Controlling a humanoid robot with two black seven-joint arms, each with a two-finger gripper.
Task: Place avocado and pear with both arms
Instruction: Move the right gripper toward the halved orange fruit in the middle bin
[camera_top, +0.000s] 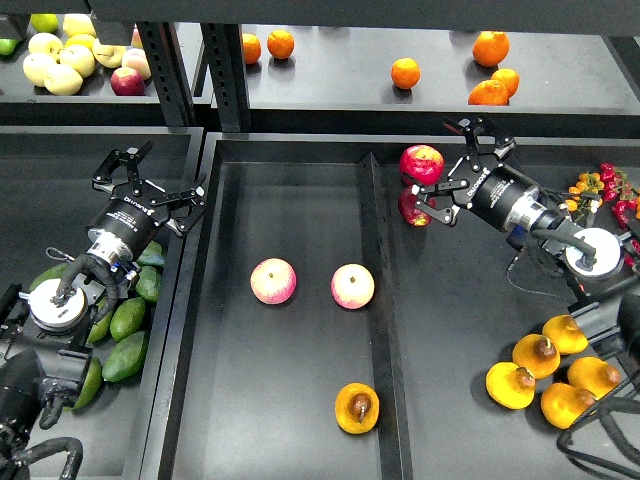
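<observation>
A pear (357, 408), orange-yellow with a dark stem spot, lies at the front of the middle tray (300, 200). Several more pears (510, 385) lie at the front right. Dark green avocados (126, 317) are piled in the left tray, partly hidden by my left arm. My left gripper (150, 178) is open and empty above the left tray's right edge, behind the avocados. My right gripper (441, 168) is open and empty, its fingers spread beside two red apples (421, 162) in the right tray.
Two pink-yellow apples (273, 281) (352, 286) lie in the middle tray. A divider (372, 250) parts the middle and right trays. The back shelf holds oranges (405, 72) and yellow apples (55, 60). Red chillies (612, 190) lie at the far right.
</observation>
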